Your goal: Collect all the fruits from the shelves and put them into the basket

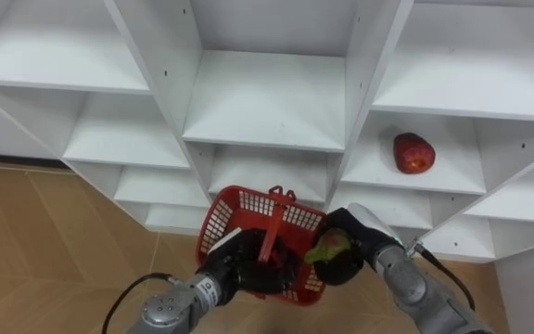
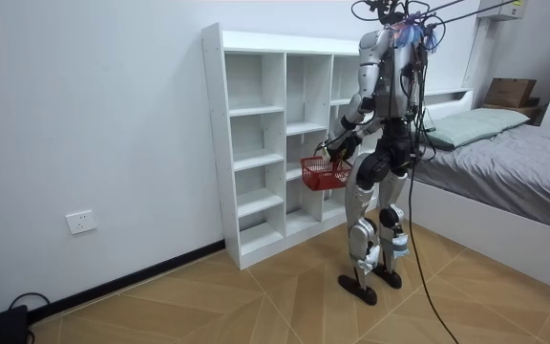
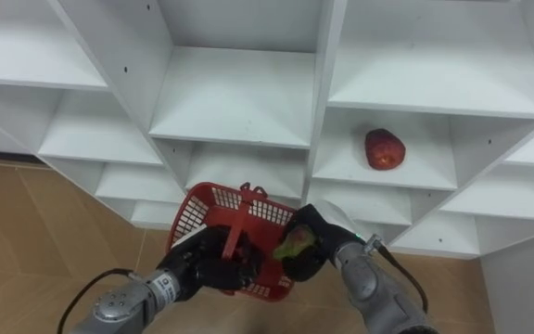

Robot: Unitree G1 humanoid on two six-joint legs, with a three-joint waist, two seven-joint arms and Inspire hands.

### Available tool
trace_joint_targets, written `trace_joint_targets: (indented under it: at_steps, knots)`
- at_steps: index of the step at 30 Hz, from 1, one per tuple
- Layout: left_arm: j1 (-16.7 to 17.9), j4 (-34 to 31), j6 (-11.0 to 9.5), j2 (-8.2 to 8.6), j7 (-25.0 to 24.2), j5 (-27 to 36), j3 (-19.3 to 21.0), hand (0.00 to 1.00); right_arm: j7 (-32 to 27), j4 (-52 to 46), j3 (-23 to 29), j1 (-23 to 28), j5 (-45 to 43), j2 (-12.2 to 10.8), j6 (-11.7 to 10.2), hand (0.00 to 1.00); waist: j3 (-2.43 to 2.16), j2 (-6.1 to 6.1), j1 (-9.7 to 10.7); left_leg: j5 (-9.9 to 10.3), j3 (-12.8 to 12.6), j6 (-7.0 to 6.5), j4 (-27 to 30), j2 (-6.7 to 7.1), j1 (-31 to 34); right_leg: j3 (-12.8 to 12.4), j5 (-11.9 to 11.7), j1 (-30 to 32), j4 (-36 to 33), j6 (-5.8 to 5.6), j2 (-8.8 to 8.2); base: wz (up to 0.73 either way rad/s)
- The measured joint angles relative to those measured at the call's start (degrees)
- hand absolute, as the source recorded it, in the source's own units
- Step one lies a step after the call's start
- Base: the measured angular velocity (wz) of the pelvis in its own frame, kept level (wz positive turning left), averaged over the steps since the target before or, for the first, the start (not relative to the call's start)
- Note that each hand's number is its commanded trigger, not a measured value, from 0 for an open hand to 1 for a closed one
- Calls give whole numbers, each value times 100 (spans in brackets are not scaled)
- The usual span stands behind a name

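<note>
A red mesh basket hangs in front of the white closet, and my left hand is shut on its handle from below. At the basket's right rim, my right hand is curled round a green and reddish fruit. One red apple lies on a shelf in the right column, up and to the right of both hands. In the room view I stand upright facing the closet, with the basket held at hip height.
The closet's other compartments are bare white shelves with upright dividers. Wooden floor lies below on the left. In the room view a bed stands behind me on the room view's right.
</note>
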State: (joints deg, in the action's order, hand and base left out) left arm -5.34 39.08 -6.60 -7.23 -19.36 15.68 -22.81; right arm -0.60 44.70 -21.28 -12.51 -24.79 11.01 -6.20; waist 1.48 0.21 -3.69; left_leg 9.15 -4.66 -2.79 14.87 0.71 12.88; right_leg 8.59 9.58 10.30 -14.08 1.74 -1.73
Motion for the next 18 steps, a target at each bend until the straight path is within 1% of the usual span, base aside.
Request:
trace_joint_targets:
  at_steps: [5,11,12,14,15,16,18]
  knots:
    - [0,0,5,-20,-39,3,-52,100,-80,0,-11,0,12,-9,2,100,1,-10,12,-1,0,0,2,1,-12,0,0,-11,2,0,0,0]
    - [0,0,23,-34,-119,2,-158,100,-138,6,-12,1,35,-19,13,100,3,-57,13,-1,0,0,9,2,-20,7,1,-28,14,-1,-2,0]
    - [0,-1,31,-34,-142,2,-166,100,-138,14,-13,0,49,-21,23,96,3,-62,13,-1,0,0,11,2,-19,11,1,-29,15,-1,-4,0]
    - [-1,-1,33,-30,-155,3,-165,100,-135,18,-17,0,189,-38,76,27,3,-67,12,-1,1,0,11,2,-18,11,1,-30,15,-1,-4,0]
    - [-2,-2,33,-23,-158,3,-166,100,-132,24,-17,0,229,-51,88,3,3,-67,9,-1,1,0,11,2,-18,8,1,-29,16,-1,-3,0]
    - [-4,-2,33,-23,-158,3,-165,100,-130,30,-17,0,233,-59,89,0,3,-67,11,-1,1,0,11,2,-18,8,1,-29,16,-1,-3,0]
    - [-9,-3,33,-23,-158,3,-165,100,-124,69,-16,-1,250,-95,95,0,3,-67,13,-1,0,0,11,2,-18,5,1,-29,19,-1,-2,0]
